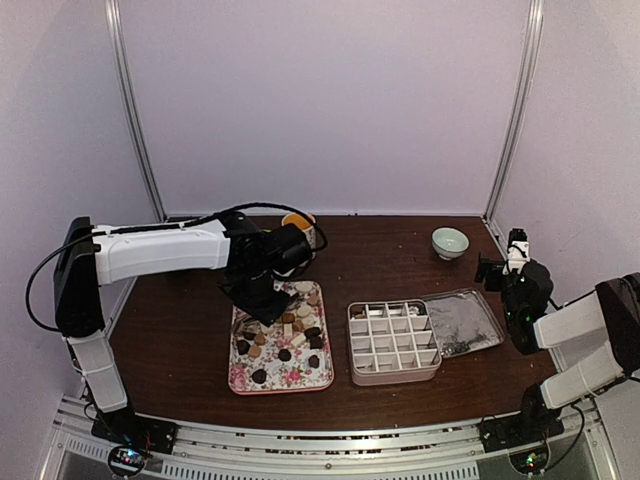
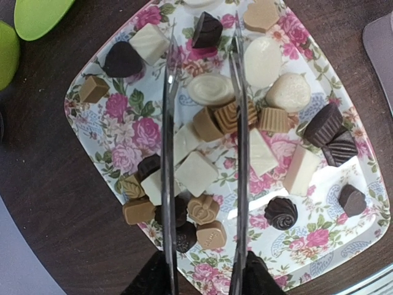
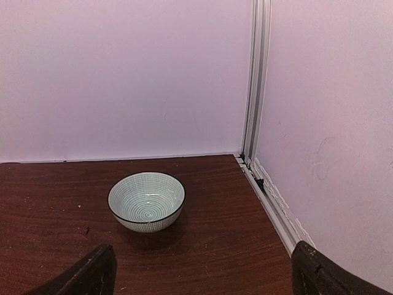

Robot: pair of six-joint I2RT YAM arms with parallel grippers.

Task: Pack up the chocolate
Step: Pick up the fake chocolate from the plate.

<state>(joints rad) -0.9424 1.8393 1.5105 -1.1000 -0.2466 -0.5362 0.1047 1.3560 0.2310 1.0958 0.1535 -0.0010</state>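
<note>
Left arm (image 1: pixel 160 250) stretched over tray (image 2: pixel 123 132), tongs (image 2: pixel 169 153) above chocolate (image 2: pixel 202 209); right arm (image 1: pixel 575 330) folded

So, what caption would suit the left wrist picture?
Open metal tongs poised over mixed chocolates on a floral tray.

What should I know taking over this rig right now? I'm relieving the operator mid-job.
Left gripper: shut on metal tongs, their arms apart over the floral tray.
Right gripper: open, empty, off to the side facing a bowl.
Chocolates: mostly on the tray; divided box and its lid beside it.
Done: a few chocolates packed in the box's back row.
To do: tong every remaining chocolate into the box.
</note>
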